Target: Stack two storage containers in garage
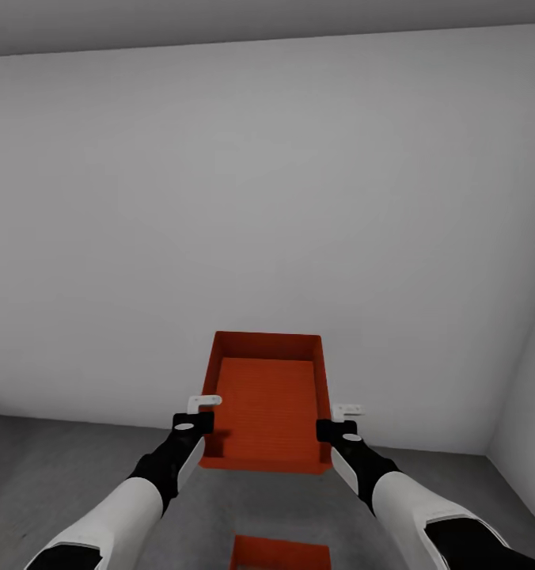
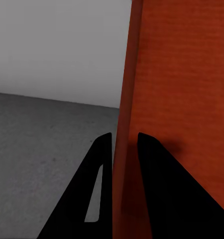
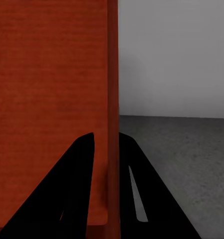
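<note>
I hold an orange-red storage container (image 1: 269,400) in the air between both arms, its open top tilted toward me. My left gripper (image 1: 206,421) is shut on its left wall (image 2: 126,124), one finger (image 2: 99,164) outside and one inside. On the opposite side my right gripper (image 1: 331,427) is shut on the right wall (image 3: 112,99), a finger on each face. A second orange-red container (image 1: 281,552) lies on the dark grey floor (image 1: 62,467) directly below, cut off by the head view's lower edge.
A plain white-grey wall (image 1: 267,222) stands close ahead, meeting another wall (image 1: 529,396) in a corner at the right. Dark grey floor (image 2: 37,159) spreads to the left and right (image 3: 191,154) of the containers.
</note>
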You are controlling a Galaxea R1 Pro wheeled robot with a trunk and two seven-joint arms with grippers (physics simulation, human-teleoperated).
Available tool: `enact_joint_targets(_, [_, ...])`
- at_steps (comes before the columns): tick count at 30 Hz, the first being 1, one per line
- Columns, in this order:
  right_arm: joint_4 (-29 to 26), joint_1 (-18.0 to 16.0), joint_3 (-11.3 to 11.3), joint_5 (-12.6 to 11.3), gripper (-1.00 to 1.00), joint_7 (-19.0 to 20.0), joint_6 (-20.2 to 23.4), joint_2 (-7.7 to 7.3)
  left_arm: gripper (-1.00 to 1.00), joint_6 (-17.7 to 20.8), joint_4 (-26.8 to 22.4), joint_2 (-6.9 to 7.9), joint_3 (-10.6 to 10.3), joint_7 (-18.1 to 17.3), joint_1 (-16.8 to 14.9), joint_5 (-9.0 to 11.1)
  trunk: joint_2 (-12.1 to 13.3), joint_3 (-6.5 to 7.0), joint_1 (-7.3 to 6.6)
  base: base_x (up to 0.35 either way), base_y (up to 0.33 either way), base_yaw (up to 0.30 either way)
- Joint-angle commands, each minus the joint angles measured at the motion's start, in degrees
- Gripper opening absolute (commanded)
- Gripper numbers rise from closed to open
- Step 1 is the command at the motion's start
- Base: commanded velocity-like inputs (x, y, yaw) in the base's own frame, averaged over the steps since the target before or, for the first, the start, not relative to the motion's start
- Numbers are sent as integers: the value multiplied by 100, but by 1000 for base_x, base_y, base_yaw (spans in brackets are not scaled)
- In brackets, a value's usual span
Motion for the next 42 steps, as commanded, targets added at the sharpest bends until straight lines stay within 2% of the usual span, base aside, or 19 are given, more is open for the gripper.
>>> enact_joint_targets(1, [-6, -3, -49, 13, -100, -41, -14, -124, -100, 55, -11, 158, 6, 182, 0, -65, -5, -2, 3, 25, 20, 0])
enact_joint_targets(9, [-5, -3, -49, 13, -100, -41, 12, -124, -100, 55, -12, 158, 0, 182, 0, -65, -5, 4, 3, 6, 5, -27])
enact_joint_targets(24, [-6, -3, -49, 13, -100, -41, 14, -124, -100, 55, -4, 158, 6, 182, 0, -65, -5, 70, 3, 0, 0, -174])
enact_joint_targets(42, [-6, -3, -49, 13, -100, -41, 7, -124, -100, 55, -4, 149, 6, 191, 0, -65, -5, 75, 3, -44, 55, -10])
